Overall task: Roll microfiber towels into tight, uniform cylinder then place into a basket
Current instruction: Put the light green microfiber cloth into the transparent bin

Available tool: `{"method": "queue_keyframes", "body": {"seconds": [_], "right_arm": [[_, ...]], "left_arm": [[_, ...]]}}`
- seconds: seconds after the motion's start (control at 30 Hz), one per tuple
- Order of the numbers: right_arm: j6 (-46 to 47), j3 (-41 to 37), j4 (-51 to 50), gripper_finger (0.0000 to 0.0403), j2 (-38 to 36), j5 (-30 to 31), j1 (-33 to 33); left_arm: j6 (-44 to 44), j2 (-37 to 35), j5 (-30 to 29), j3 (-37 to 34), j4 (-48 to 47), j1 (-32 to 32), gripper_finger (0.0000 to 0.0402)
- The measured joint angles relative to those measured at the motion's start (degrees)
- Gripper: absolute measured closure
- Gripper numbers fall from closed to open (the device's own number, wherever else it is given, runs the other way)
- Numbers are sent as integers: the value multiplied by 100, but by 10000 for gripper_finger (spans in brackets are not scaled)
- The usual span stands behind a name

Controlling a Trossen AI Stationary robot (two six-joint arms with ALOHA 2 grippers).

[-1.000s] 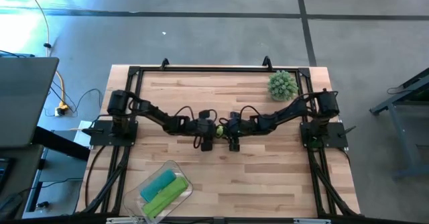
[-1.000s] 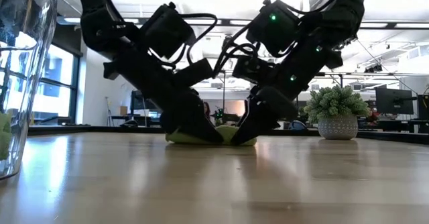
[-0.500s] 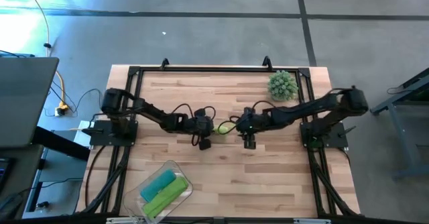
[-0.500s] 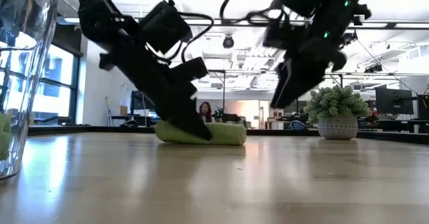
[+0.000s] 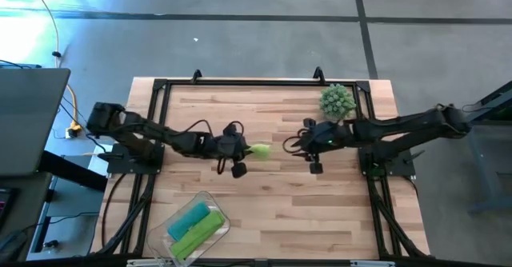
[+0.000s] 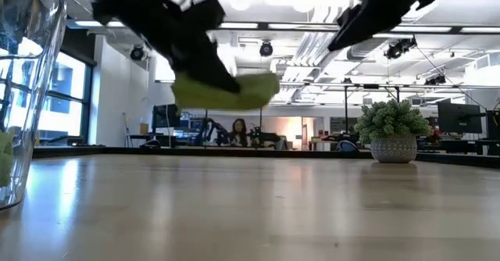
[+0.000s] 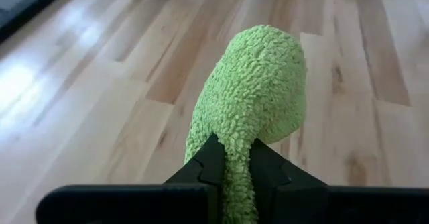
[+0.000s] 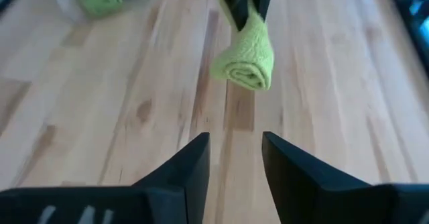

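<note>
A lime green microfiber towel, rolled into a cylinder, hangs in the air over the middle of the table, with my left gripper shut on it. The roll shows well above the tabletop in the low view. My right gripper stands open and holds nothing, to the right of the roll and apart from it. The clear basket sits at the near left of the table. A teal roll and a lime green roll lie inside it. My left gripper pinches the roll's left end between its two fingers. The fingers come from the table's left, slanting down, and lie along the roll. The roll sticks out past the fingers toward the table's right, lifted clear of the table.
A spiky grey-green ball plant in a pot stands at the table's far right. A black frame runs along the table's edges. In the low view the basket's clear wall stands at the left.
My left gripper has taken hold of the green roll on the table and risen, lifting it clear. My right gripper has let go of the roll, risen and drawn back toward the table's right edge.
</note>
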Motion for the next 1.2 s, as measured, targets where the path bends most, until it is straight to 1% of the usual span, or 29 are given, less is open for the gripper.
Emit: {"method": "queue_keyframes", "body": {"seconds": [0.07,0.17,0.33,0.43,0.5,0.57,0.63,0.73,0.83,0.93,1.0,1.07,1.2], "right_arm": [[-102,-231,323,276,-246,-11,2],[-117,-917,1079,277,-610,-71,-6],[151,-2276,2984,277,-1113,-74,-15],[205,-3031,4142,277,-1309,-62,-13],[323,-3452,4899,277,-1361,26,-15],[406,-3772,5543,277,-1374,111,-20],[409,-4006,5969,277,-1397,125,-22],[402,-4197,6106,277,-1466,128,-26],[510,-4358,6124,277,-1617,134,-26],[610,-4461,6124,277,-1797,144,-26],[577,-4487,6056,277,-1910,153,-26],[476,-4487,5956,277,-1969,161,-26],[386,-4488,5791,277,-2049,285,-26]], "left_arm": [[-123,-215,-212,-3,-88,-171,380],[-530,-517,-428,4,-255,-459,380],[-1064,-894,-637,94,-715,-1056,380],[-1135,-930,-1029,419,-1137,-1474,380],[-1157,-930,-1264,669,-1614,-1707,380],[-1328,-908,-1382,916,-1972,-1887,380],[-1624,-906,-1389,1072,-2305,-2006,380],[-2147,-901,-1263,1178,-2578,-2187,380],[-2904,-899,-713,1292,-3129,-2386,380],[-3708,-900,-446,1481,-3864,-2667,380],[-4202,-901,-444,1600,-4248,-2904,380],[-4646,-899,-473,1766,-4426,-3195,380],[-5711,-902,-800,1999,-4556,-3885,380]]}}
